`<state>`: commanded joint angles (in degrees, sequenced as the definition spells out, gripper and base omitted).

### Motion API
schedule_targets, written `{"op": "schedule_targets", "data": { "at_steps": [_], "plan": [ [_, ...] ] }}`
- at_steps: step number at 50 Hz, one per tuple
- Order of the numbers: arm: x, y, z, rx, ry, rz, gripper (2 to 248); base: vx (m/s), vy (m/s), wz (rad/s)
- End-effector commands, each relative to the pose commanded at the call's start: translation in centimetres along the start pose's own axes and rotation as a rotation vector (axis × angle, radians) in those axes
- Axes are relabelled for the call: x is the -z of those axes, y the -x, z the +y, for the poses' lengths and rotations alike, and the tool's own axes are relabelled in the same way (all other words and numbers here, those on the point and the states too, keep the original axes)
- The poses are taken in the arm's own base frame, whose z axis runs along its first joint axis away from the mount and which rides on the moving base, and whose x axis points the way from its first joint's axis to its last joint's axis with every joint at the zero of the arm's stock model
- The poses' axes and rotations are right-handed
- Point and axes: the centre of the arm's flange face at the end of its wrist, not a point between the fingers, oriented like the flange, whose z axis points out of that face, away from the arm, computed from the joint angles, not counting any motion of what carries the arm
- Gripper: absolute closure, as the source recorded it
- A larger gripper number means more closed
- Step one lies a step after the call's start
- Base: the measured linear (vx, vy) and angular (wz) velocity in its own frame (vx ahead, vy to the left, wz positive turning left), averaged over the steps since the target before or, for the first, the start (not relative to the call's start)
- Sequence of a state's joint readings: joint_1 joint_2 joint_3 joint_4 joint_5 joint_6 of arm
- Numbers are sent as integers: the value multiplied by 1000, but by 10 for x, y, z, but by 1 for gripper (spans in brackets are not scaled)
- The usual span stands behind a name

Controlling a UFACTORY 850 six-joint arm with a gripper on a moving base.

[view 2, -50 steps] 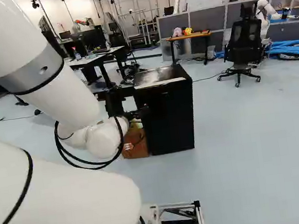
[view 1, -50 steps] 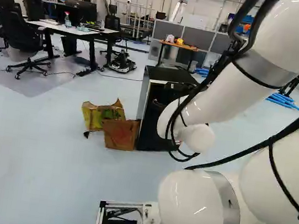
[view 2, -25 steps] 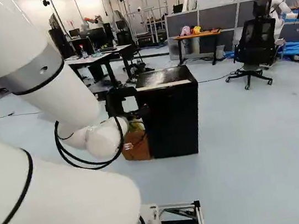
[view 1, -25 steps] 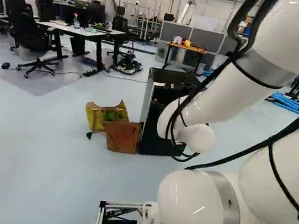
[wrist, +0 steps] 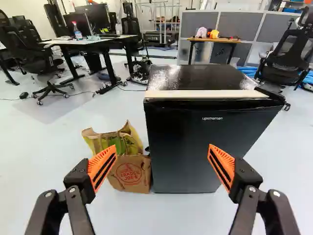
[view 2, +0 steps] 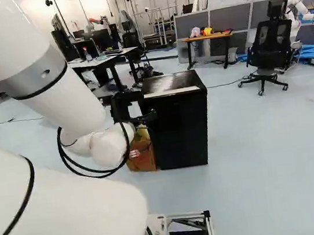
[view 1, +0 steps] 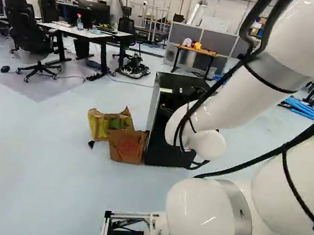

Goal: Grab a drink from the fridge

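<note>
The gripper (view 2: 145,118) shows as a dark shape before the fridge in the right base view, partly behind my wrist. In the wrist view the gripper (wrist: 162,147) has its orange-padded fingers wide apart and nothing held. Ahead of it stands the small black fridge (wrist: 208,142), upright, its front door closed and a pale strip along the front top edge. The fridge (view 1: 166,136) is partly covered by my arm in the left base view. No drink can be seen; the fridge's inside is hidden.
A brown paper bag (wrist: 130,173) and a yellow-green bag (wrist: 115,142) stand on the floor against the fridge's side. Farther off are desks (view 1: 92,33), a small orange-topped table (view 2: 209,37), an office chair (view 2: 266,46) and another robot (view 2: 294,13).
The base has moved: the room has shifted rightward in both base views and the fridge sits slightly nearer. My arm holds the same pose against its lowest joint.
</note>
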<state>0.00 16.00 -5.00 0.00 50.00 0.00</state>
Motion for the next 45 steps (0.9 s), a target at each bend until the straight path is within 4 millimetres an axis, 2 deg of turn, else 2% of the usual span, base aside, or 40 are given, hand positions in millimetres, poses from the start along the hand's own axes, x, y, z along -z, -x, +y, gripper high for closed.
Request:
{"op": "schedule_targets", "data": {
  "at_steps": [45],
  "plan": [
    [0, 0, 0, 0, 0, 0, 3, 46, -4, -5]
  ]
}}
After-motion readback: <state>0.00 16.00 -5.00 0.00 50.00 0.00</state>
